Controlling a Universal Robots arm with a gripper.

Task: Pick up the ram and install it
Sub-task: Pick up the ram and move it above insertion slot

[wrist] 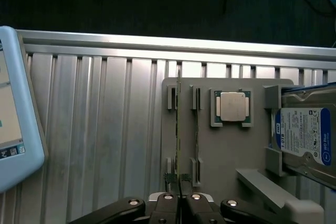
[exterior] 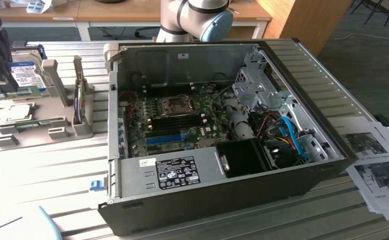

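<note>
1. The claw (wrist: 178, 183) is all but closed, its two fingertips (wrist: 169, 180) pinching the ram stick (wrist: 178, 129) near its middle
2. The ram stick is held on its edge, lifted clear of its pair of slots on a grey holder plate (wrist: 226, 156), so it shows as one thin line running away from the claw
3. Just beside it, a second stick (wrist: 197, 129) stands on edge in the next pair of slots, apart from the claw
4. Further along the plate a square silver chip (wrist: 232, 107) lies flat in its own frame
5. Past the chip a hard drive (wrist: 304, 140) with a blue label leans against grey supports at the plate's edge
6. The plate rests on a ribbed metal table (wrist: 105, 129); a blue-edged screen (wrist: 13, 114) lies on the table on the far side of the ram stick from the chip
7. To the exterior view's right of the plate, an open computer case (exterior: 214, 200) lies on its side with the main board (exterior: 174, 120) exposed
8. Printed papers (exterior: 374, 165) lie beyond the case at the exterior view's right
</note>
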